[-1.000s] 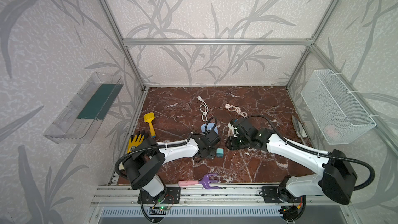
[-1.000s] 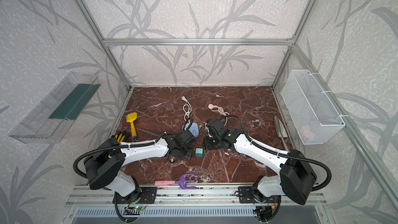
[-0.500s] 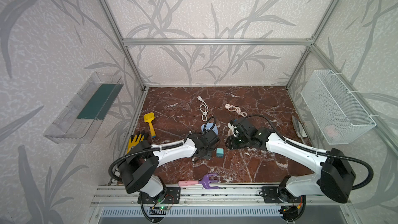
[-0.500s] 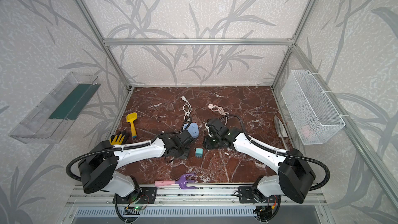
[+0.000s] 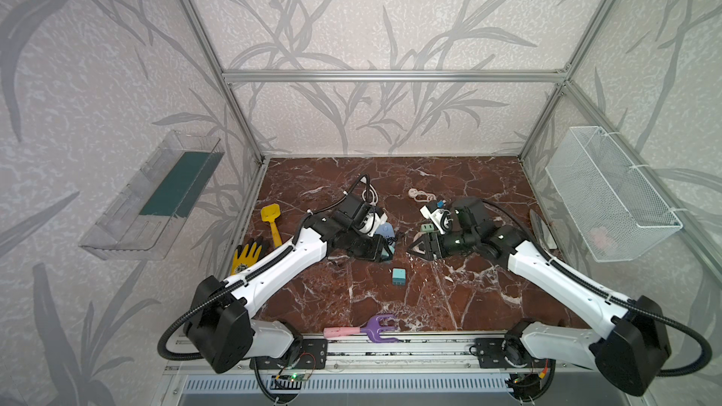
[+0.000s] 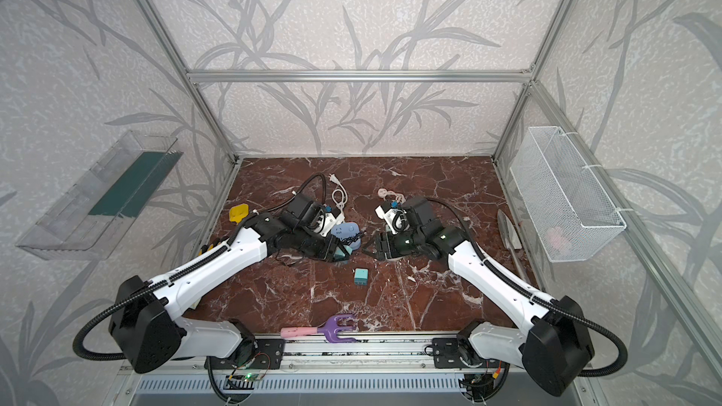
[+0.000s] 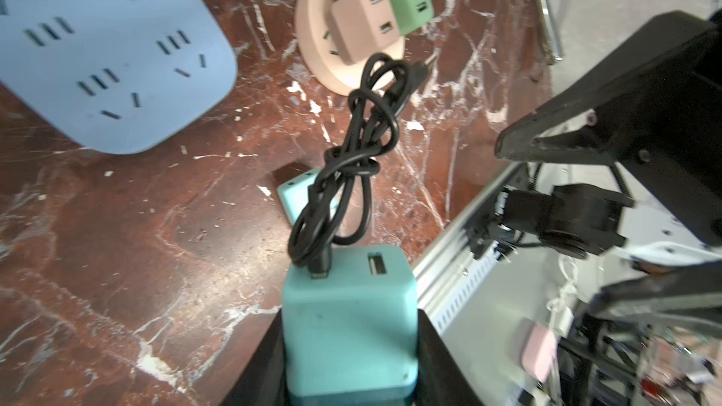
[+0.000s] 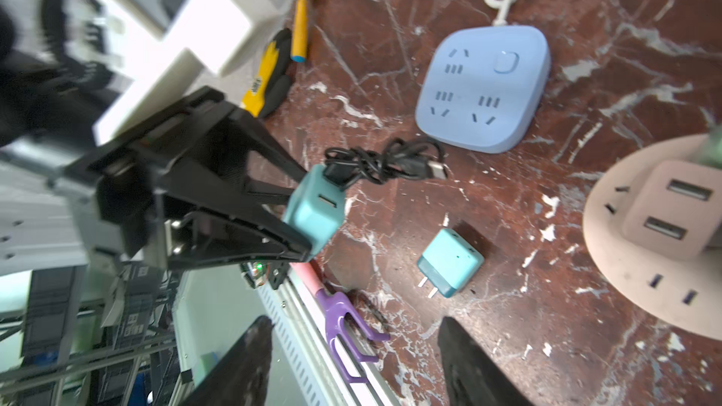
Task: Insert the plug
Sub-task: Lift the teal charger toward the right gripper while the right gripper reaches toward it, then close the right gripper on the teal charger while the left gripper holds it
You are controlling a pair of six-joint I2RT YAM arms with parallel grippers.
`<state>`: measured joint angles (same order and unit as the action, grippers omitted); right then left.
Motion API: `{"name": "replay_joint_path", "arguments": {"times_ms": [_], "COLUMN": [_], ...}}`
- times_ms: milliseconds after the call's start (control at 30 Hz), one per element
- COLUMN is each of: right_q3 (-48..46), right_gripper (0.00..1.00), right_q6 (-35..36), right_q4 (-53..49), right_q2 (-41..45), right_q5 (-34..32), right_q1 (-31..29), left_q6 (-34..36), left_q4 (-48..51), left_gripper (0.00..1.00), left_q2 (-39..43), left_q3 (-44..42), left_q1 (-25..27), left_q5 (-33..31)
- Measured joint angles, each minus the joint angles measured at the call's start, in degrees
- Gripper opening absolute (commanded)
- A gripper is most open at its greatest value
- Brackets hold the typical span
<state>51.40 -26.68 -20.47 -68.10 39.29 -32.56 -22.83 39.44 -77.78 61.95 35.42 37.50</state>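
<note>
My left gripper point(image 7: 351, 316) is shut on a teal plug cube point(image 7: 349, 326), held a little above the marble floor. A knotted black cable point(image 7: 351, 150) hangs from one of the cube's ports. In both top views the left gripper point(image 5: 385, 252) point(image 6: 339, 253) sits beside the blue socket block point(image 5: 386, 231) point(image 7: 109, 52). My right gripper point(image 8: 353, 322) point(image 5: 414, 248) faces it, open and empty. A second teal plug point(image 5: 399, 277) point(image 8: 449, 263) lies loose on the floor between the arms.
A round pink socket base point(image 7: 344, 60) carries pink and green cubes. A purple fork point(image 5: 367, 330) lies at the front rail. Yellow shovel point(image 5: 271, 224) and glove point(image 5: 248, 255) are on the left. A wire basket point(image 5: 609, 197) hangs on the right wall.
My left jaws have closed tight on the teal cube. My right jaws have spread apart and now hold nothing.
</note>
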Motion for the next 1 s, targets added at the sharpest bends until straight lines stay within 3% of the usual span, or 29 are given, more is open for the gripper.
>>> {"name": "replay_joint_path", "arguments": {"times_ms": [267,500,600,767,1000], "right_q3": [-6.8,-10.4,-10.9,-10.9,-10.3], "right_gripper": [0.67,0.65,0.65,0.65,0.65], "right_q6": [-8.7,-21.7,-26.8,-30.1,-29.1], "right_q4": [15.7,34.1,41.2,46.5,44.9], "right_q2": [2.9,3.0,2.7,2.2,1.7], "right_q5": [12.3,18.9,21.0,22.7,23.2], "right_q1": [1.9,3.8,3.9,3.9,3.9], "left_q6": [-2.6,-20.9,-24.3,-24.7,-18.0], "left_q4": [-7.1,-33.9,-38.6,-39.9,-31.4], "left_gripper": [0.0,0.0,0.0,0.0,0.0], "left_q2": [5.6,10.7,10.5,10.5,9.7], "left_q3": [-1.3,-11.6,-11.9,-11.8,-10.4], "left_q1": [-2.7,-7.9,-7.8,-7.8,-7.8], "left_q5": [18.8,30.4,32.7,35.0,35.7]}}
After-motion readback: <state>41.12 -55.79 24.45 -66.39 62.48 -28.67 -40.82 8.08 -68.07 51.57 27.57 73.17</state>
